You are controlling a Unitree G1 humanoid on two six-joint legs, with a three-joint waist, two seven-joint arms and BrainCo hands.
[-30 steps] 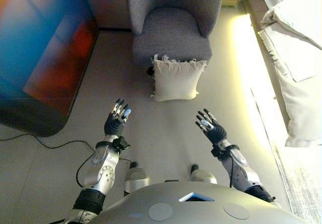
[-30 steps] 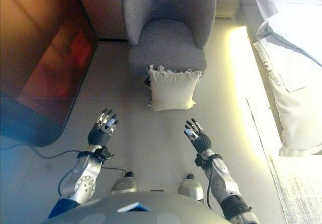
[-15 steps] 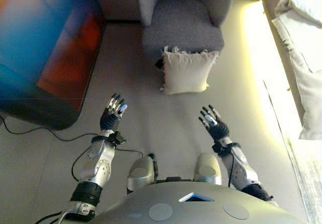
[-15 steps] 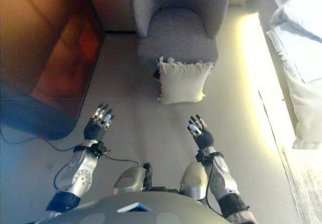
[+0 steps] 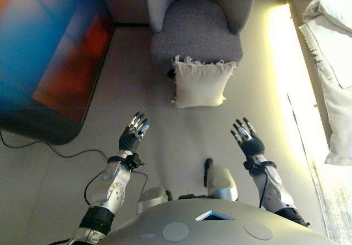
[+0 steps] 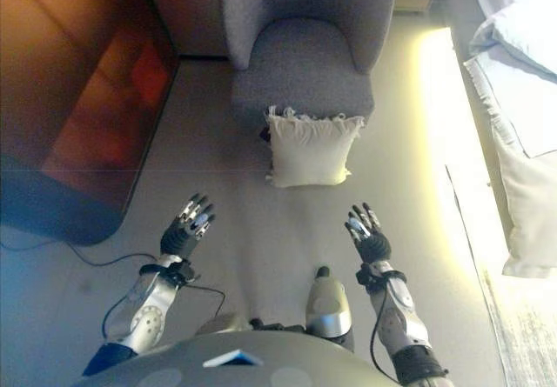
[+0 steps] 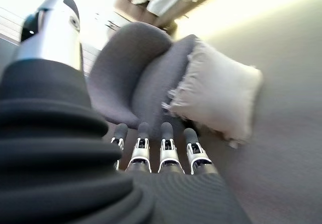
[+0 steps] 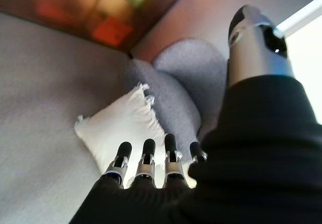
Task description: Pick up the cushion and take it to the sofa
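A cream cushion (image 5: 201,83) with a frilled top edge stands on the floor, leaning against the front of a grey upholstered armchair (image 5: 197,31). It also shows in the left wrist view (image 7: 221,95) and the right wrist view (image 8: 126,131). My left hand (image 5: 132,136) is open, fingers straight, raised over the floor short of the cushion and to its left. My right hand (image 5: 248,141) is open too, short of the cushion and to its right. Both hands are empty and apart from the cushion.
A large dark glossy panel (image 5: 47,58) with blue and red reflections stands at the left. A bed with white bedding (image 5: 331,63) runs along the right, with a lit strip of floor (image 5: 280,69) beside it. Grey floor lies between the hands and the cushion.
The view has shifted as I move; the cushion and armchair sit slightly lower and more central. Both hands stay open and raised, now a little closer to the cushion.
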